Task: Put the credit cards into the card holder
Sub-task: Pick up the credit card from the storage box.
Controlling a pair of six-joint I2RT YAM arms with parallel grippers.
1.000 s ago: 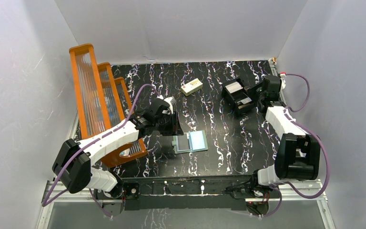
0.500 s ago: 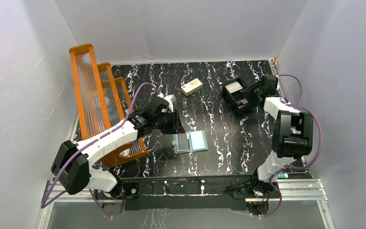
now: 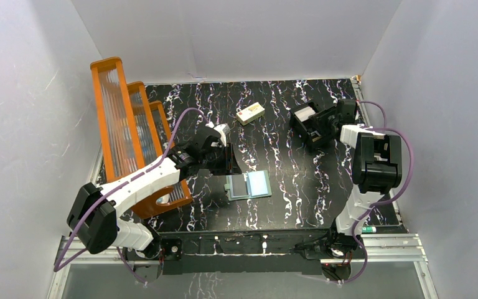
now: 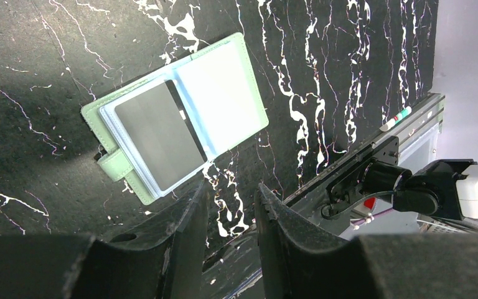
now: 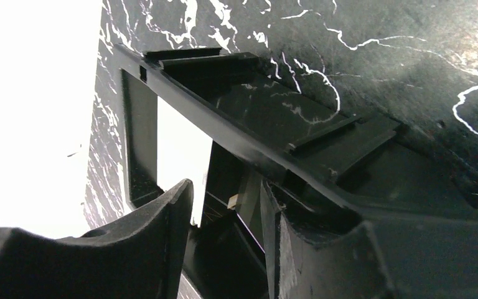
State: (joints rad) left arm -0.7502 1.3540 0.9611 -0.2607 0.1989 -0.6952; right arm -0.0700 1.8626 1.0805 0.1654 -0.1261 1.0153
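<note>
The card holder lies open on the black marbled table, pale blue lining up. In the left wrist view a grey credit card sits in the sleeve of the card holder, on the strap side. My left gripper hovers just left of it, open and empty. Another whitish credit card lies in the black tray at the back right. My right gripper is at that tray's right side, open, with the tray's inside and a bright card between its fingers.
An orange rack with clear panes stands along the left edge beside my left arm. A cream block lies at the back middle. A marker rests on the front rail. White walls close in the table.
My right gripper has gone from shut to open and come down at the black tray's right side, its elbow now closer to the back. The left arm and card holder have not moved.
</note>
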